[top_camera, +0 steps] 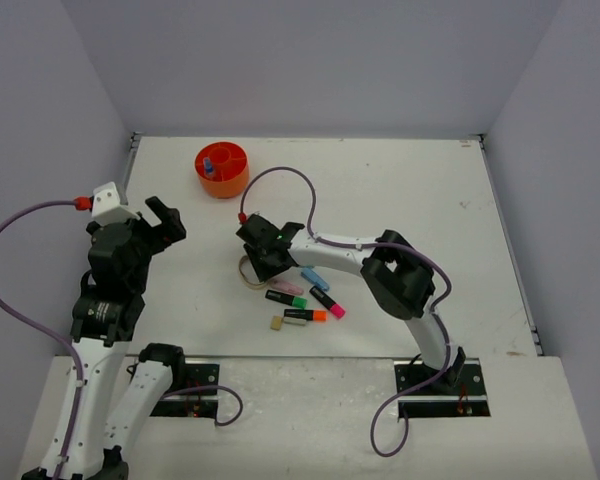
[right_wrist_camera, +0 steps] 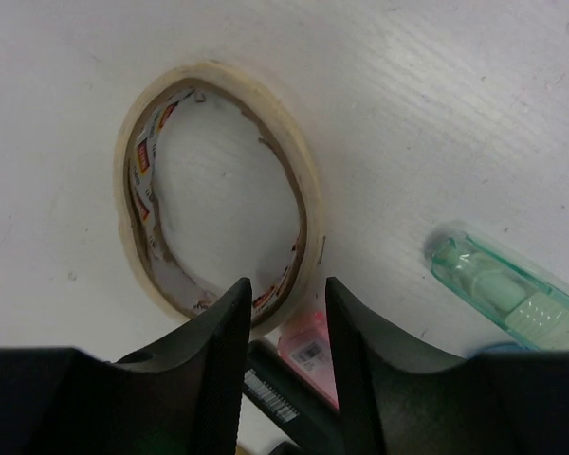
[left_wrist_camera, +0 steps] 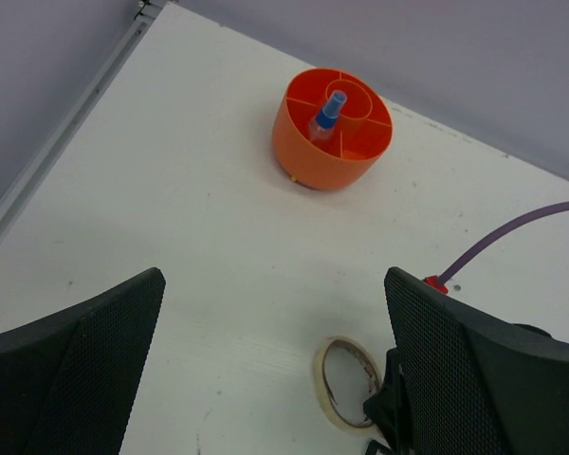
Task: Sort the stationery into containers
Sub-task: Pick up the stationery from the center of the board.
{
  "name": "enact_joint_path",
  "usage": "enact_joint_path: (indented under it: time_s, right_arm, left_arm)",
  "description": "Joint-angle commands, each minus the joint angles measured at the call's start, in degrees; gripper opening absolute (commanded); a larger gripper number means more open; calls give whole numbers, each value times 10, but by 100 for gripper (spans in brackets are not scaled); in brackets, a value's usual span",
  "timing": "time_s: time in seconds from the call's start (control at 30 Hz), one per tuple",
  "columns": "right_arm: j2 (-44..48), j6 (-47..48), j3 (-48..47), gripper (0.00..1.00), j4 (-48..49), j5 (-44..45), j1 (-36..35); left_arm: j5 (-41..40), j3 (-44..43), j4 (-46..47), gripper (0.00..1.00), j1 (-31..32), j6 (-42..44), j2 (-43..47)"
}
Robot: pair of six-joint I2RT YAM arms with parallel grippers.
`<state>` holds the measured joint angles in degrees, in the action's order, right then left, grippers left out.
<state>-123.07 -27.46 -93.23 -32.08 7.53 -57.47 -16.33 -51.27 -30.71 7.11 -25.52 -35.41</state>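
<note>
The round orange organiser [top_camera: 223,172] stands at the back left, with a blue-capped bottle [top_camera: 209,164] in one compartment; both show in the left wrist view, organiser [left_wrist_camera: 308,152] and bottle [left_wrist_camera: 326,114]. My right gripper [top_camera: 259,256] is low over the beige band, a flat ring [right_wrist_camera: 308,204], with its jaws open and set on either side of the ring's near rim. A pink piece [right_wrist_camera: 311,347] and a black highlighter [right_wrist_camera: 273,396] lie under the fingers, and a mint piece [right_wrist_camera: 507,296] lies to the right. My left gripper [top_camera: 166,221] is open and empty above bare table.
Near the front lie highlighters with a green end [top_camera: 286,298], an orange end [top_camera: 306,316] and a pink end [top_camera: 327,302], a blue piece [top_camera: 315,279] and a tan eraser [top_camera: 277,323]. The beige ring [left_wrist_camera: 344,384] also shows in the left wrist view. A purple cable [top_camera: 285,180] arcs above the right gripper.
</note>
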Motion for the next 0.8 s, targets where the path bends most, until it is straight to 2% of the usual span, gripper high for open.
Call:
enact_joint_path:
  time_s: [0.0, 0.03, 0.07, 0.2, 0.3, 0.43, 0.53, 0.57, 0.6, 0.63, 0.7, 0.77]
  right_arm:
    - [-21, -5, -30, 35, -15, 31, -1]
    - [-22, -5, -30, 33, -14, 30, -1]
    - [-26, -5, -29, 23, -9, 27, 0]
    - [-25, -16, -30, 16, 0, 21, -1]
    - [-9, -29, -27, 1, 10, 20, -1]
    - [52, -33, 1, 0, 36, 19, -1]
    - [129, -35, 27, 0, 65, 24, -1]
    - [146, -35, 42, 0, 78, 22, -1]
    - [161, -35, 47, 0, 82, 18, -1]
    - [176, -34, 52, 0, 89, 13, -1]
    - [220, -39, 69, 0, 105, -6, -1]
    - [252, -44, 86, 0, 120, -21, -2]
  left_arm:
    - [24, 15, -13, 100, -3, 28, -11]
    - [26, 17, -11, 100, -3, 28, -11]
    - [30, 19, -9, 100, -3, 28, -13]
    - [57, 27, 0, 100, -3, 22, -22]
    - [84, 33, 6, 100, -3, 13, -29]
    - [141, 46, 16, 100, -3, -6, -30]
    - [221, 65, 43, 100, -3, -26, -34]
    - [274, 73, 55, 100, -3, -40, -41]
    - [276, 82, 68, 100, -3, -40, -45]
    - [348, 92, 88, 100, -3, -48, -50]
    - [437, 126, 153, 95, -3, -69, -64]
    - [483, 144, 200, 90, -3, -86, -71]
